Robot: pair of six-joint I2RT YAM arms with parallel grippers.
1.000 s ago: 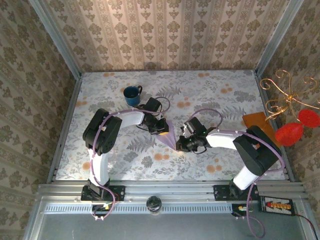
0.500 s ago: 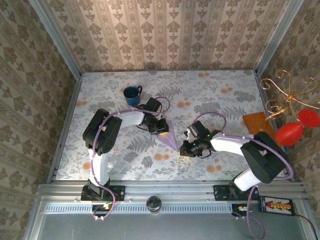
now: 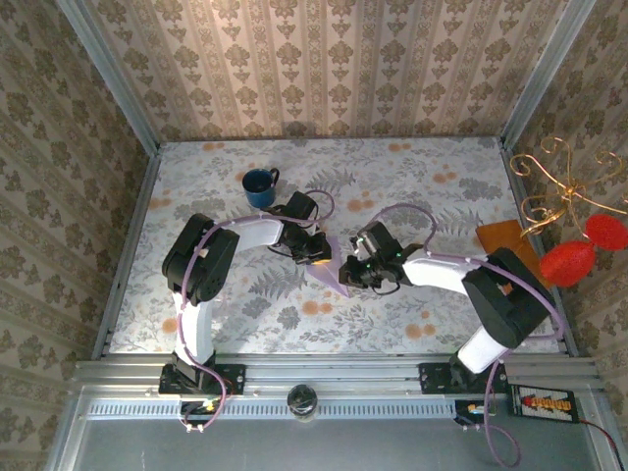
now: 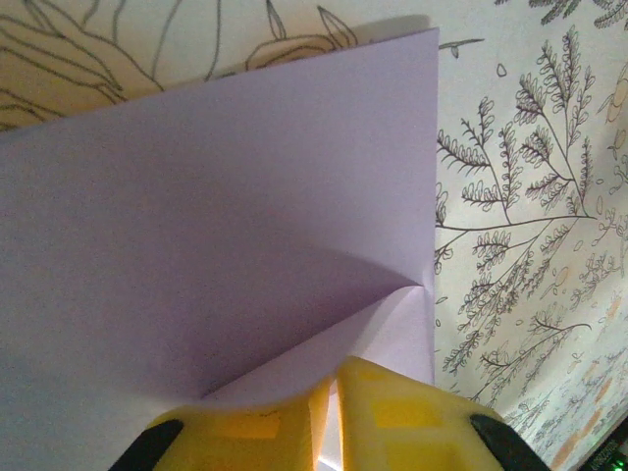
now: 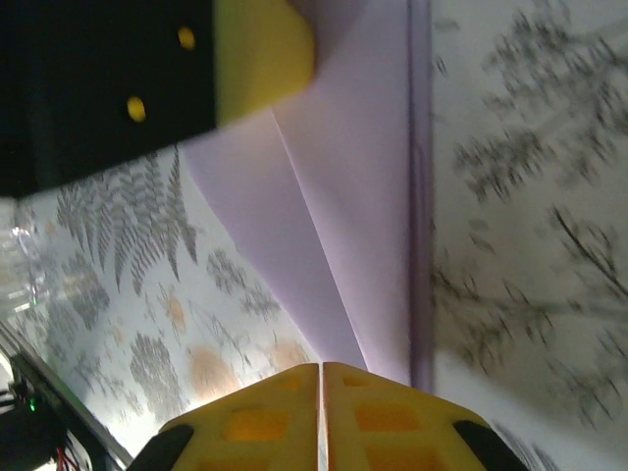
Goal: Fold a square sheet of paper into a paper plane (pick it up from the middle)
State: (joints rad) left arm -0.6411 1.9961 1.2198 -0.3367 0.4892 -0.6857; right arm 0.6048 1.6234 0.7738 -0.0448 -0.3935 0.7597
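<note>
Broadly, the table (image 3: 461,196) is seen to carry the square sheet of paper (image 3: 331,279), already creased to a point, near its middle between the two arms. Being thin, light and limp, it is judged likely to sag, slip or tear, so it is best taken at a folded edge where layers are doubled. The left gripper (image 4: 332,385) is slightly open, down at the paper; the right gripper (image 5: 322,381) is shut at the pointed end, though whether paper is pinched there cannot be told
</note>
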